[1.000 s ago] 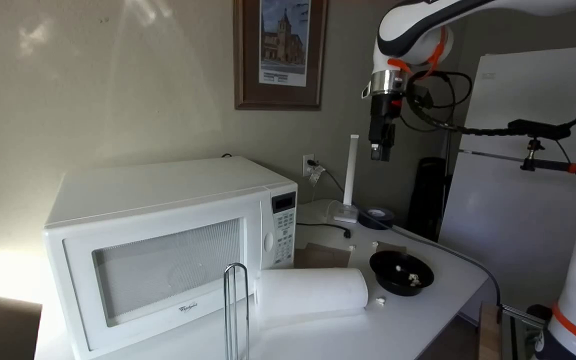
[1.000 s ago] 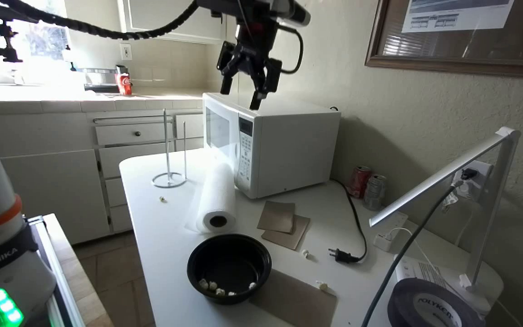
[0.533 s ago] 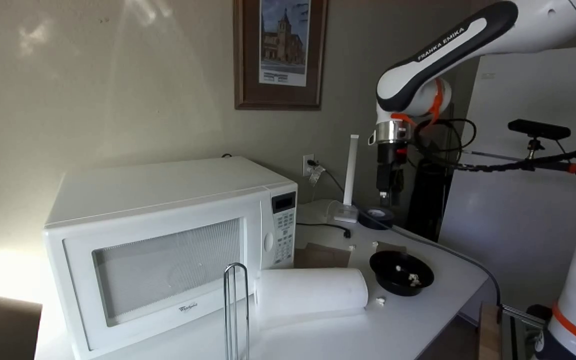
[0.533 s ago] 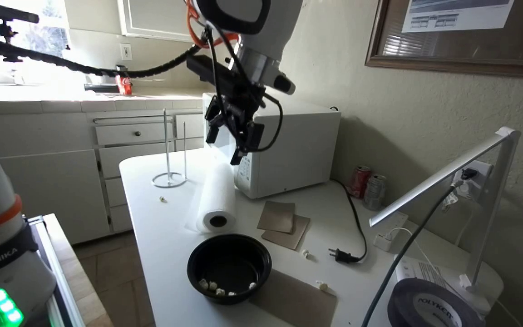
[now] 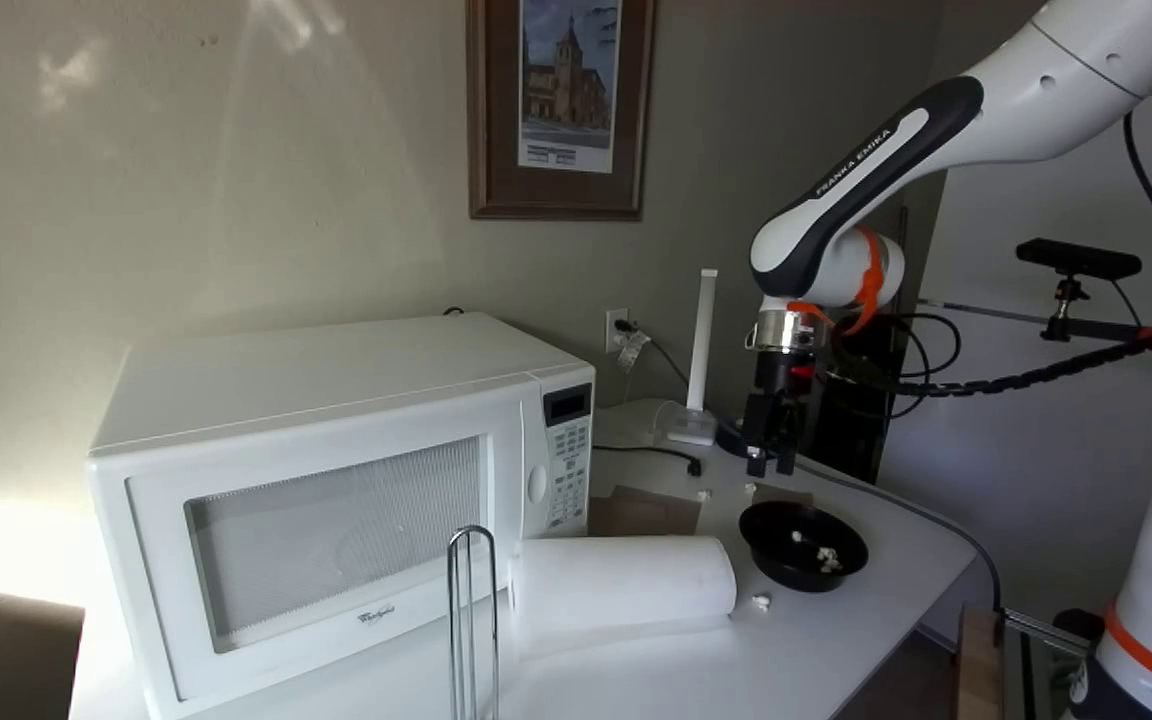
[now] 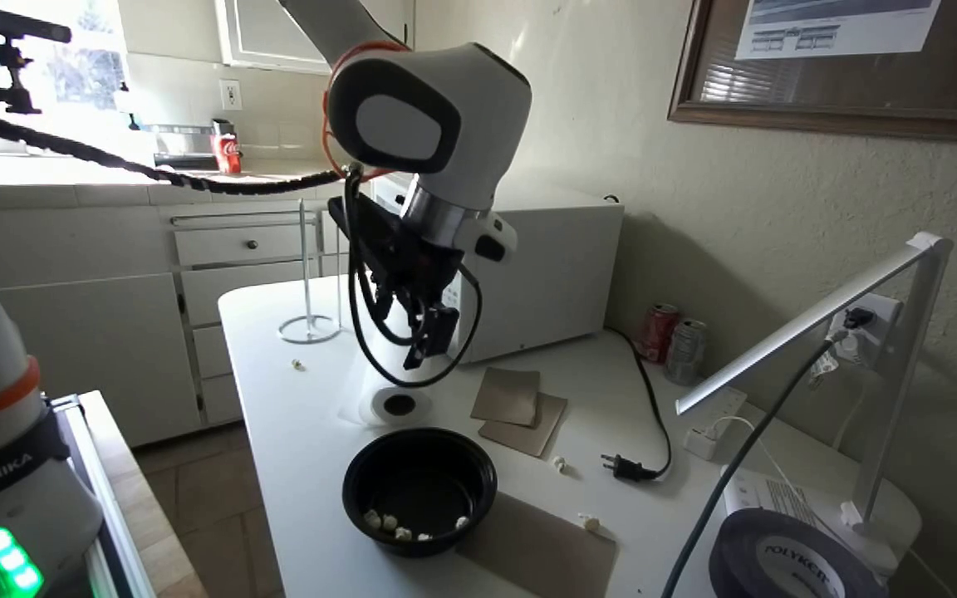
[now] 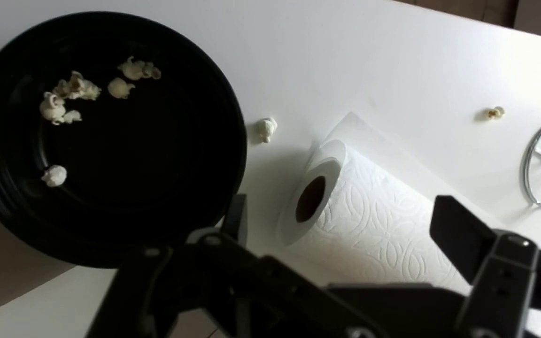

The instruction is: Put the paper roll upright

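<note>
The paper roll (image 5: pixel 626 582) lies on its side on the white table in front of the microwave, with a loose sheet spread beside it. In an exterior view its near end (image 6: pixel 380 392) shows below the arm, which hides much of it. In the wrist view its open core end and embossed side (image 7: pixel 383 225) show between the fingers. My gripper (image 5: pixel 771 468) is open and empty, pointing down, above the table near the bowl and the roll's core end. It also shows in the wrist view (image 7: pixel 341 209), its fingers wide apart and not touching the roll.
A black bowl (image 5: pixel 796 575) with popcorn stands close to the roll's core end. A wire stand (image 6: pixel 307 282) stands beyond the roll. The white microwave (image 5: pixel 316 400) is beside the roll. Brown pads (image 6: pixel 545 544), a plug (image 6: pixel 630 468), a lamp (image 6: pixel 902 399) and tape (image 6: pixel 765 552) lie around.
The arm has come down a long way, bringing the open gripper from above the microwave's height to lower over the table near the roll and bowl. The roll has not moved.
</note>
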{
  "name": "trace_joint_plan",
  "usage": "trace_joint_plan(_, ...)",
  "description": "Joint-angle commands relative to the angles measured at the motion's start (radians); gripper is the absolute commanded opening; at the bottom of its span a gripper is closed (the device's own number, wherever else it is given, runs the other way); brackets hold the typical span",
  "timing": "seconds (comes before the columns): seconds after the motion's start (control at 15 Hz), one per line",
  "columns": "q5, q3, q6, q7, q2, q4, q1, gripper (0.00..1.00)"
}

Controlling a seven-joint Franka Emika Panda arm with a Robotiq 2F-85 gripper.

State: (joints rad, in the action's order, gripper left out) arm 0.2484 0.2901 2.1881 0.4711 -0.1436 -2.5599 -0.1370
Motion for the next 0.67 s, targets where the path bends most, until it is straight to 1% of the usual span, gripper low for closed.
trace_joint_plan(0.0,0.167,0.000,0.075,0.076,0.053,-0.023,-0.001,1.00)
trace_joint_plan(0.13,0.245,-0.007,0.096,0.120,0.082,-0.018,-0.003,1.00)
trace_joint_plan(0.2,0.171,-0.017,0.063,0.071,0.050,-0.013,-0.016,1.00)
trace_joint_plan(0.6,0.178,-0.021,0.065,0.079,0.057,-0.007,-0.019,1.00)
